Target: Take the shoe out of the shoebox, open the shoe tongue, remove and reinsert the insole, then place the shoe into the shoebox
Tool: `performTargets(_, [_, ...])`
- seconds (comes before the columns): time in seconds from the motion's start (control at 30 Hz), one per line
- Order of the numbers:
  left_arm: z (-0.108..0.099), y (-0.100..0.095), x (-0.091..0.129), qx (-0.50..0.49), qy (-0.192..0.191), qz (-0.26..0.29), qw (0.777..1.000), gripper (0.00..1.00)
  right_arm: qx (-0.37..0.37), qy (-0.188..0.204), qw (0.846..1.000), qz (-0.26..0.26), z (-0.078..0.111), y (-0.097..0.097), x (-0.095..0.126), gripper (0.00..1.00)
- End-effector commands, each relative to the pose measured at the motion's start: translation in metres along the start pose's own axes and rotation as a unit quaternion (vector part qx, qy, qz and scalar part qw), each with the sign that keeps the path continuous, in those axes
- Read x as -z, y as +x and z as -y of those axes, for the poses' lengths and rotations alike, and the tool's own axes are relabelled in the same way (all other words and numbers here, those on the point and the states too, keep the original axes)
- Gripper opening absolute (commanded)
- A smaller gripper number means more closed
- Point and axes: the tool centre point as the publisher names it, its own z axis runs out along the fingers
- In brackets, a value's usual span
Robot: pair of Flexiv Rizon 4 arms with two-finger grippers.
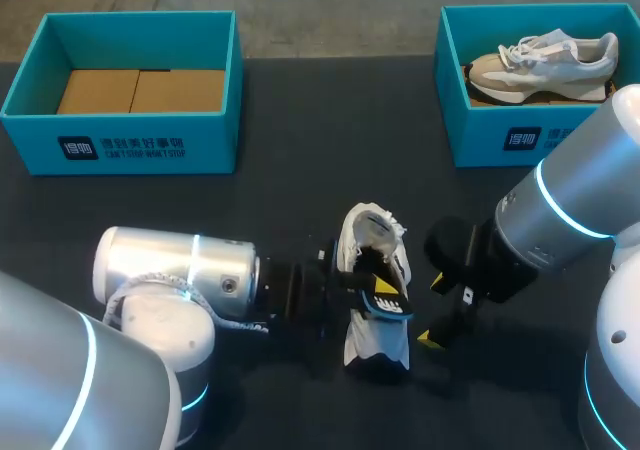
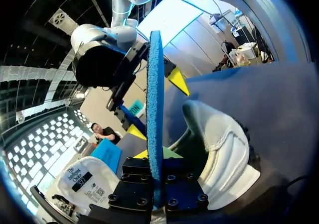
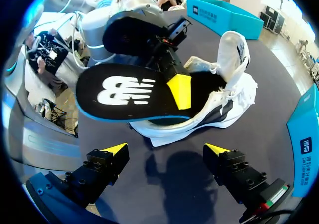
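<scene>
Partly hidden behind the logo-printed insole (image 3: 124, 92), clamped in the left gripper (image 1: 384, 291), the shoe (image 3: 234, 79) is seen; the right gripper (image 3: 167, 150) is spread wide, empty.

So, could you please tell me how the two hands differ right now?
The left hand is shut on the black insole; the right hand is open and empty. The left hand is over the shoe; the right hand is beside it. Both have yellow tips.
</scene>
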Motion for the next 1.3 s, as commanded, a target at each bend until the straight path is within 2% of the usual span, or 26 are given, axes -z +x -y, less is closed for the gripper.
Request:
performTargets(0.03, [-0.007, -0.002, -0.007, 0.001, -0.006, -0.002, 1.0, 0.0, -0.001, -0.001, 1.0, 0.001, 0.001, 0.001, 0.0, 1.0])
performTargets(0.27, [0.0, -0.001, -0.006, 0.005, -0.002, -0.001, 1.0, 0.0, -0.001, -0.001, 1.0, 0.001, 0.001, 0.001, 0.0, 1.0])
performTargets(0.33, [0.002, -0.001, -0.005, 0.006, -0.001, 0.0, 1.0, 0.17, -0.001, -0.001, 1.0, 0.001, 0.001, 0.001, 0.0, 1.0])
performTargets(0.37, [0.004, -0.001, -0.004, 0.007, 0.001, 0.001, 1.0, 0.29, -0.001, -0.001, 1.0, 0.001, 0.001, 0.001, 0.0, 1.0])
performTargets(0.4, [0.005, -0.001, -0.003, 0.007, 0.002, 0.002, 1.0, 0.35, -0.001, -0.001, 1.0, 0.001, 0.001, 0.001, 0.0, 1.0])
performTargets(0.43, [0.006, -0.001, -0.003, 0.008, 0.003, 0.003, 1.0, 0.35, -0.001, -0.001, 1.0, 0.001, 0.001, 0.001, 0.0, 1.0])
performTargets(0.77, [0.019, -0.001, 0.006, 0.012, 0.008, 0.014, 1.0, 0.33, -0.001, -0.001, 1.0, 0.001, 0.001, 0.001, 0.0, 1.0])
performTargets(0.83, [0.022, -0.001, 0.007, 0.012, 0.008, 0.017, 1.0, 0.29, -0.001, -0.001, 1.0, 0.001, 0.001, 0.001, 0.0, 1.0])
performTargets(0.97, [0.026, 0.0, 0.007, 0.013, 0.01, 0.019, 1.0, 0.27, -0.001, -0.001, 1.0, 0.001, 0.001, 0.001, 0.0, 1.0])
performTargets(1.2, [0.032, 0.0, 0.006, 0.006, 0.012, 0.024, 1.0, 0.3, -0.001, -0.001, 1.0, 0.001, 0.001, 0.001, 0.0, 1.0])
performTargets(1.23, [0.033, 0.0, 0.006, 0.006, 0.012, 0.024, 1.0, 0.28, -0.001, -0.001, 1.0, 0.001, 0.001, 0.001, 0.0, 1.0])
performTargets(1.27, [0.033, 0.0, 0.006, 0.006, 0.012, 0.025, 1.0, 0.18, -0.001, -0.001, 1.0, 0.001, 0.001, 0.001, 0.0, 1.0])
performTargets(1.3, [0.033, 0.0, 0.006, 0.006, 0.011, 0.025, 1.0, 0.0, -0.001, -0.001, 1.0, 0.001, 0.001, 0.001, 0.0, 1.0])
